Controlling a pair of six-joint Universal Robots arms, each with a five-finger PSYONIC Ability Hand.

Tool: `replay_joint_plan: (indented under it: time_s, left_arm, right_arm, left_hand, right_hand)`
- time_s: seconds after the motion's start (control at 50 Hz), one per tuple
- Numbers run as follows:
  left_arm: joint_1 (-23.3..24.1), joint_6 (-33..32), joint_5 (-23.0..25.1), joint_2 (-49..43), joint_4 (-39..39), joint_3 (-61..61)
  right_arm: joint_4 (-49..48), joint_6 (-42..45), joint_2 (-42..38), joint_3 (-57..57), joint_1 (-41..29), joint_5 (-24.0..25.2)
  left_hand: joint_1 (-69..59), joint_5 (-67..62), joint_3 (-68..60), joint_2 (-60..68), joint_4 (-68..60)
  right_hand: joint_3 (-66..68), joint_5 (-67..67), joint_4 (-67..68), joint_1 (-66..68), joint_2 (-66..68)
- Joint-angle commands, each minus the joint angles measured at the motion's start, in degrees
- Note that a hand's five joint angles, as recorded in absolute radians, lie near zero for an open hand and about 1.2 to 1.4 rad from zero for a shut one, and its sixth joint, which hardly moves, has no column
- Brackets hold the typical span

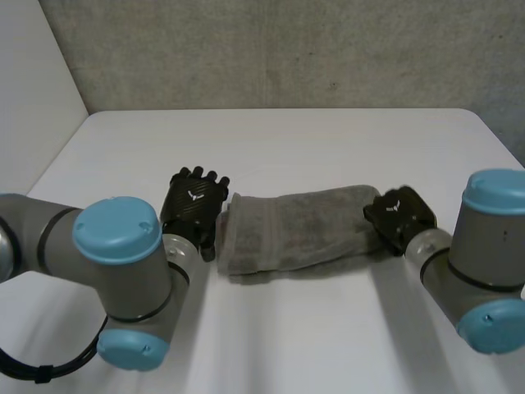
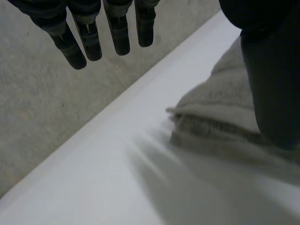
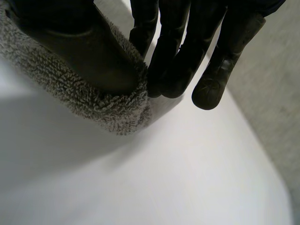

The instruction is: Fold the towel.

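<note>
A grey towel [image 1: 295, 230] lies folded into a long band across the middle of the white table [image 1: 328, 139]. My left hand [image 1: 193, 205] is at its left end, palm down. In the left wrist view its fingers [image 2: 119, 33] hang straight and clear of the cloth, while the thumb [image 2: 274, 84] stands over the towel's end [image 2: 220, 112]. My right hand [image 1: 399, 215] sits at the towel's right end. There the thumb [image 3: 84, 51] presses on the towel's edge [image 3: 93, 103] and the curled fingers [image 3: 178, 61] close against it, pinching the cloth.
A grey wall [image 1: 287, 49] rises behind the table's far edge, and a lighter wall [image 1: 33, 90] stands at the left. Bare tabletop stretches in front of and behind the towel. Both forearms lie low over the near part of the table.
</note>
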State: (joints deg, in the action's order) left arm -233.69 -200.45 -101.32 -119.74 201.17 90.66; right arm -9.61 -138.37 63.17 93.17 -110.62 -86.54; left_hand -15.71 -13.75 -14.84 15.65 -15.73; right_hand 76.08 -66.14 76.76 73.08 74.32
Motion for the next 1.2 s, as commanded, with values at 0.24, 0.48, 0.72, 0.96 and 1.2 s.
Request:
replay_joint_plan:
  time_s: [0.24,0.48,0.72,0.96,1.2]
  left_arm:
    - [-4.40,0.24,-0.28,10.49,0.89,2.33]
    - [-5.02,1.82,0.34,10.05,0.89,2.33]
    - [1.04,5.07,3.75,5.49,0.98,-4.69]
    - [2.54,9.03,8.95,-4.19,-0.69,-10.24]
    - [1.48,8.50,8.86,-9.64,-1.57,-7.96]
  right_arm:
    - [6.63,7.59,-11.49,-21.28,-21.92,14.47]
    - [8.38,-13.90,-8.62,-24.89,-21.23,1.47]
    - [8.47,-31.43,-0.07,-16.19,-9.88,2.69]
    - [8.38,-31.52,-7.28,-17.24,-8.29,5.85]
    - [9.69,-31.52,-15.27,-23.12,-9.08,6.38]
  left_hand:
    - [4.82,12.86,3.95,-4.76,4.84]
    - [4.82,12.86,3.95,-4.76,4.84]
    - [4.49,12.52,3.61,-4.43,4.51]
    - [3.81,11.85,2.94,-3.75,3.83]
    - [3.65,11.68,2.77,-3.59,3.66]
  right_hand:
    - [3.92,-3.86,3.24,6.92,5.68]
    - [-66.08,66.14,-66.76,-63.08,-64.32]
    - [-66.08,66.14,-66.76,-63.08,-64.32]
    - [-66.08,66.14,-66.76,-63.08,-64.32]
    - [-66.08,66.14,-66.76,-63.08,-64.32]
